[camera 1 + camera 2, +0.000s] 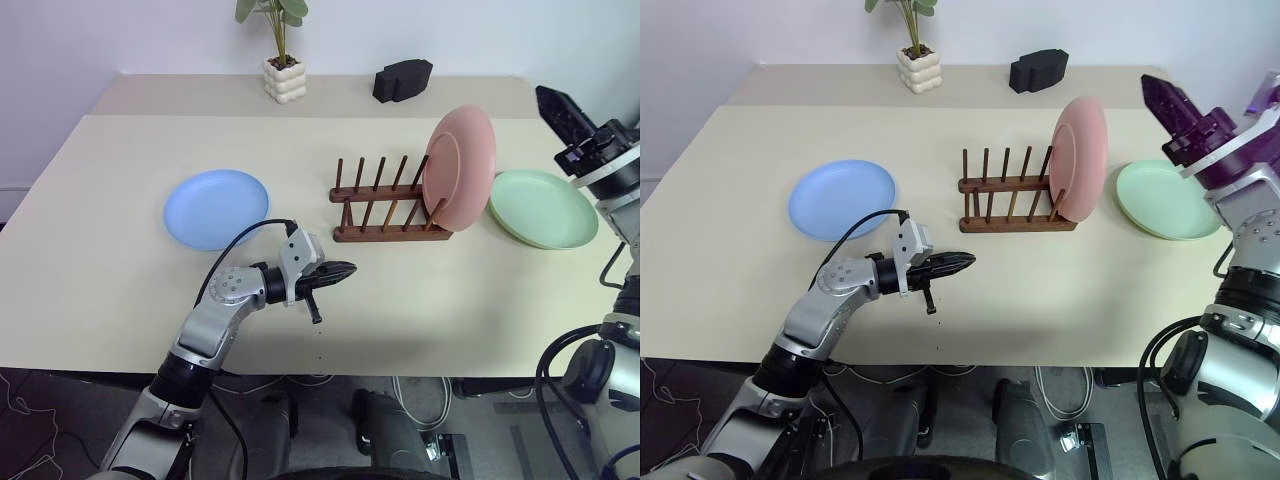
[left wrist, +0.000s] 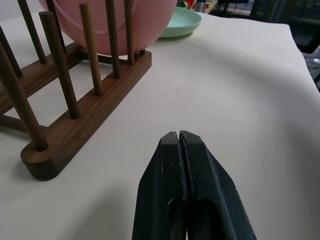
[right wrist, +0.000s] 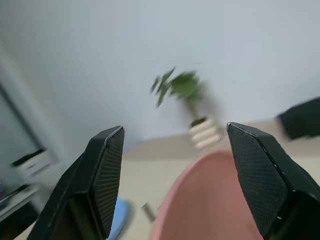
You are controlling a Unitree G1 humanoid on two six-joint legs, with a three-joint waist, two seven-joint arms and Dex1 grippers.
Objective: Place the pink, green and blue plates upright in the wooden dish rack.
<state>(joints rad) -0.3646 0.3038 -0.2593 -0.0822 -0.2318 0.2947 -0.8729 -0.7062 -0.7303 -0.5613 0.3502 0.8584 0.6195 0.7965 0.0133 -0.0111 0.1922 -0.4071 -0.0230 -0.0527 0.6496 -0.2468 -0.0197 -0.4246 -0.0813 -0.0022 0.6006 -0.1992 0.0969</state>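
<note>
The pink plate (image 1: 460, 167) stands upright in the right end of the wooden dish rack (image 1: 385, 203). The green plate (image 1: 543, 207) lies flat on the table to the rack's right. Left of the rack lies the blue plate (image 1: 216, 207), also flat. My right gripper (image 3: 175, 145) hangs open above and to the right of the pink plate (image 3: 205, 200), with nothing between its fingers. Near the table's front edge my left gripper (image 1: 345, 270) is shut and empty, pointing toward the rack (image 2: 75, 100).
A potted plant (image 1: 283, 55) in a white pot and a black block (image 1: 403, 79) stand at the back of the cream table (image 1: 120, 290). Cables hang below the table's front edge.
</note>
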